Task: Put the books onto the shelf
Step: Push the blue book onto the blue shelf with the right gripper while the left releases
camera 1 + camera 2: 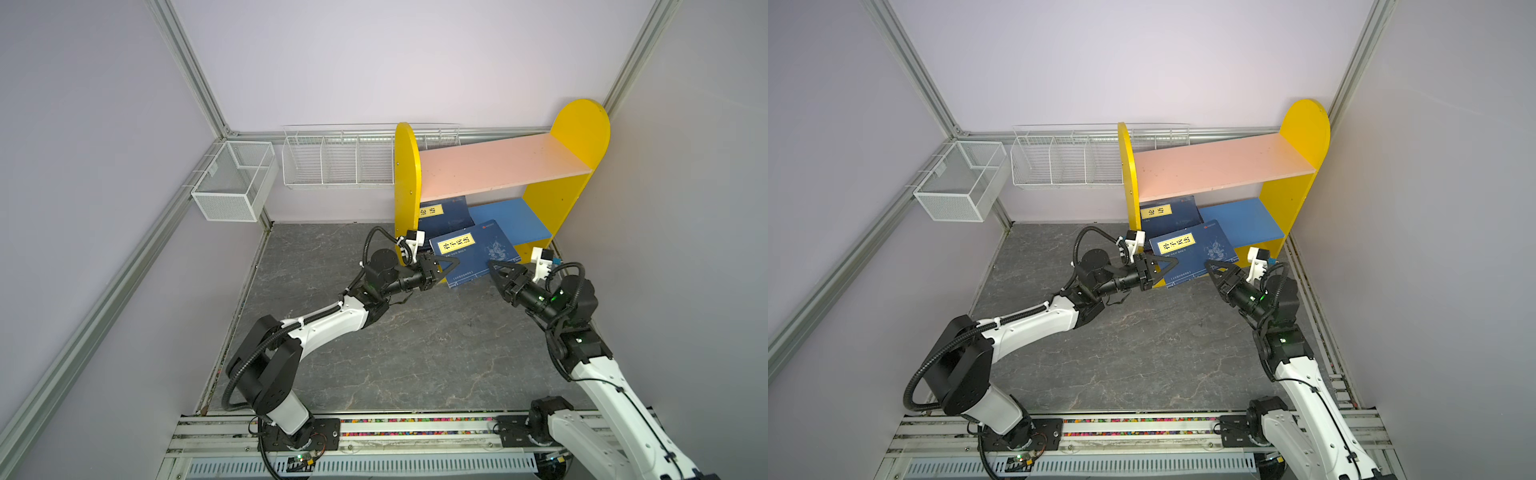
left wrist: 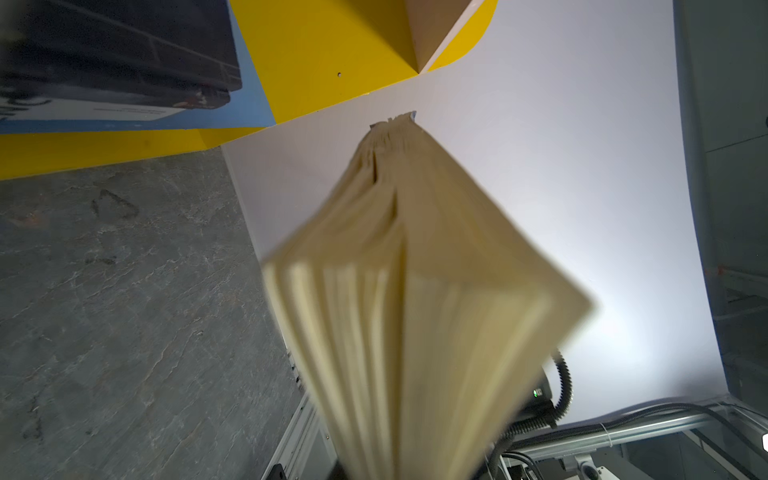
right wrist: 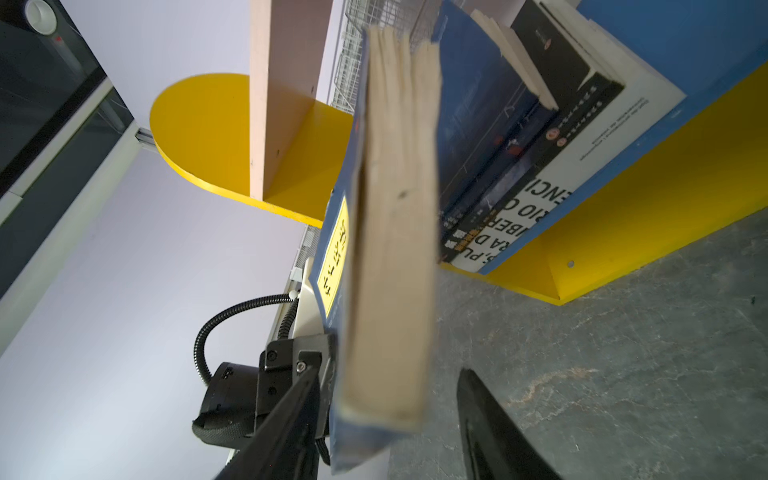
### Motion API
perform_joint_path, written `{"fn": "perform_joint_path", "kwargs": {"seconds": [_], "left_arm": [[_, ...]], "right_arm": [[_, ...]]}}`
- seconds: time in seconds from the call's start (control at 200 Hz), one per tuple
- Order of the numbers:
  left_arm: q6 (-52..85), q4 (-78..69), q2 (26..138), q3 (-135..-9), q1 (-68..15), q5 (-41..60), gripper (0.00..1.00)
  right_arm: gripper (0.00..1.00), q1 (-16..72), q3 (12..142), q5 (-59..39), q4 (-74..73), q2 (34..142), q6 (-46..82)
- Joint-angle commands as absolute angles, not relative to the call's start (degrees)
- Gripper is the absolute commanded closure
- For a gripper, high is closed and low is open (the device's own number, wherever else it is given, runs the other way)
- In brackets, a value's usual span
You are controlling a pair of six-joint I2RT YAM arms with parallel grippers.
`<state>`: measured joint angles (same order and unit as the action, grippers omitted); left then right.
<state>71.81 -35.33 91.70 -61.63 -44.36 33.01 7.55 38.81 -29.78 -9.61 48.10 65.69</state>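
Rail (image 1: pixel 415 428) up front was just the arm mount. Left gripper (image 1: pixel 453 264) was clamped on the left edge of a navy book (image 1: pixel 478 249), which hung tilted in the air, just in front of the shelf (image 1: pixel 582 124) at the level of its blue lower board (image 1: pixel 515 220). Right gripper (image 1: pixel 495 269) stood open, jaws straddling the book's near right corner without pinching it. At the left end of the lower board lay a flat stack: another navy book (image 1: pixel 446 212) on top, with black paperbacks (image 3: pixel 573 95) and a big white-and-blue book (image 3: pixel 615 137) under it. Pink upper board (image 1: pixel 505 162) was bare.

Handling guess: thick paperback, floppy. Its page block (image 2: pixel 415 311) was fanning open in the left wrist view, so a one-edge pinch looked marginal. A better hold would be across both covers near the spine — whole block squeezed. Cover looked glossy, probably slick, and the corners would likely dent easily.
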Motion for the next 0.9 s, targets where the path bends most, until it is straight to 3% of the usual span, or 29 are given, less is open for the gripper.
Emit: {"fn": "perform_joint_path", "kwargs": {"seconds": [0.0, 0.165, 0.295, 0.525, 0.7, 0.895], "left_arm": [[69.7, -32.2, 89.5, -66.0, -42.4, 38.8, 1.00], [65.7, -22.8, 89.0, -70.0, -41.2, 42.7, 1.00], [59.2, -14.1, 88.0, -72.6, -40.8, 43.0, 1.00], [56.3, -10.3, 89.3, -76.0, -39.7, 46.0, 1.00], [54.6, -8.0, 90.4, -78.0, -39.1, 47.4, 1.00], [50.8, -1.8, 91.0, -81.4, -38.0, 44.2, 0.99]], "right_arm": [[0.32, 4.5, 40.9, -38.7, -11.6, 49.9, 63.9], [0.35, -0.7, 41.6, -45.2, -16.0, 51.5, 66.1], [0.55, -2.9, 42.5, -47.2, -15.3, 51.3, 65.6], [0.67, -3.0, 42.8, -50.5, -15.7, 53.3, 66.3], [0.74, -3.1, 43.1, -49.9, -12.5, 53.3, 64.3], [0.89, -3.5, 43.4, -46.3, -14.2, 54.9, 64.2]]}}
